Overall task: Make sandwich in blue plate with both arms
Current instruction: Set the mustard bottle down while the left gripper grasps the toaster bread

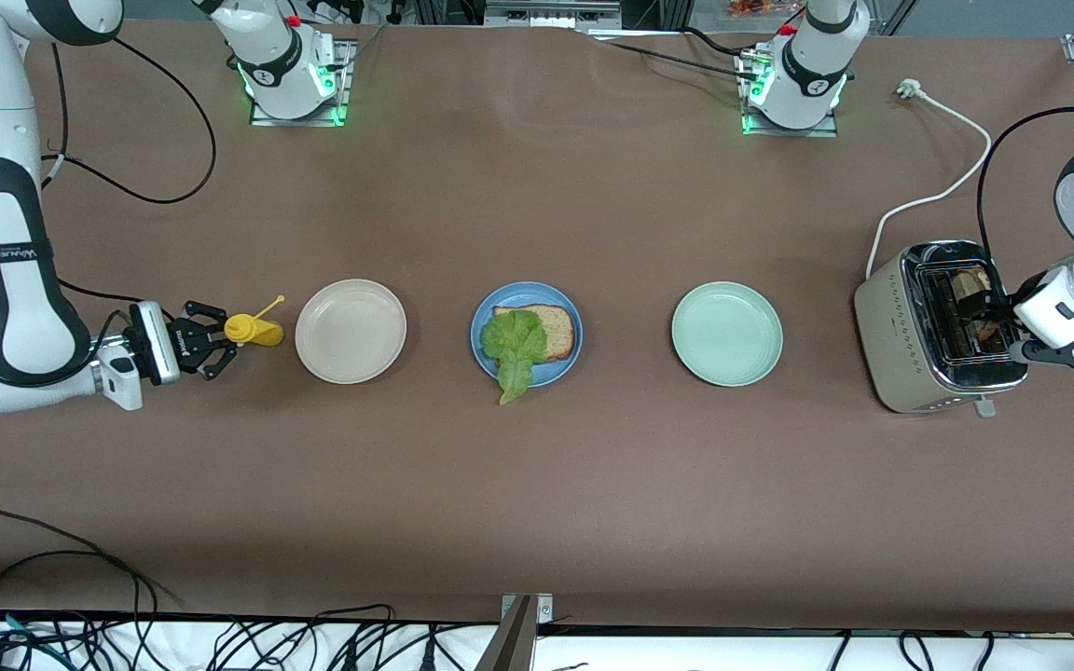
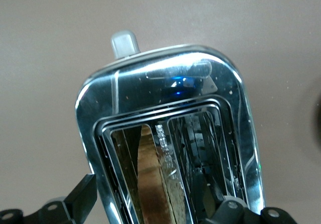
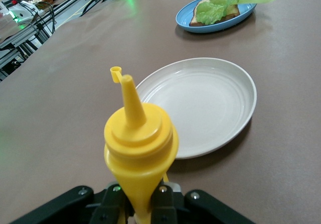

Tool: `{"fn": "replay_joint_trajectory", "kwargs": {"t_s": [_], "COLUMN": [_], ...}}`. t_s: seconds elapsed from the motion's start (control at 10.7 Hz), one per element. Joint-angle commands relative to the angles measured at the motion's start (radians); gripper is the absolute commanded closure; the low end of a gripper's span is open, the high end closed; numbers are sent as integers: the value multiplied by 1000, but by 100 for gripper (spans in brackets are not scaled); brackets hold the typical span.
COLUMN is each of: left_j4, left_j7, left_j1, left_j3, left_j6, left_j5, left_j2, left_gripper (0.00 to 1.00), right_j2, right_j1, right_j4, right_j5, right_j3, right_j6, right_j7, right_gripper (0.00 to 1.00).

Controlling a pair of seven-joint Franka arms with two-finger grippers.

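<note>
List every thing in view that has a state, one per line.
Blue plate: holds one toast slice with lettuce on top, no second slice.
Beige plate: empty.
Green plate: empty.
Toaster: toast in one slot.
Mustard bottle: cap open.
Right gripper: shut on mustard bottle.
Left gripper: open over the toaster.

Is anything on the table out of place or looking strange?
Yes: the lettuce leaf on the toast slice hangs over the rim of the blue plate onto the table, toward the front camera. Nothing looks spilled or damaged.
</note>
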Motion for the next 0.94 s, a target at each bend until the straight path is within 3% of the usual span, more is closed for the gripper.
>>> {"fn": "replay_joint_trajectory", "kwargs": {"t_s": [0.0, 0.09, 0.19, 0.28, 0.47, 0.84], "left_j4": [-24, -18, -18, -15, -11, 31], "left_j7": [9, 8, 8, 3, 4, 6], "left_j1": [3, 1, 1, 1, 1, -13], "left_j3": [-1, 0, 0, 0, 0, 0], "left_j6": [-64, -87, -108, -122, -127, -127], "left_j5": [10, 10, 10, 10, 10, 12], "left_j2": [-39, -39, -39, -39, -41, -41], "left_gripper": [33, 48, 63, 78, 100, 100], "right_j2": [-16, -16, -16, -16, -17, -25], "right_j1": [-10, -10, -10, -13, -17, -37], "right_j4": [-27, -27, -27, -28, -27, -19], "right_j5": [3, 5, 7, 8, 8, -9], "right_j3": [12, 12, 12, 12, 10, -24], "right_j6": [9, 9, 8, 3, -6, -38], "right_j7": [-20, -20, -17, -17, -17, 0], "right_gripper": [84, 67, 22, 0, 0, 0]}}
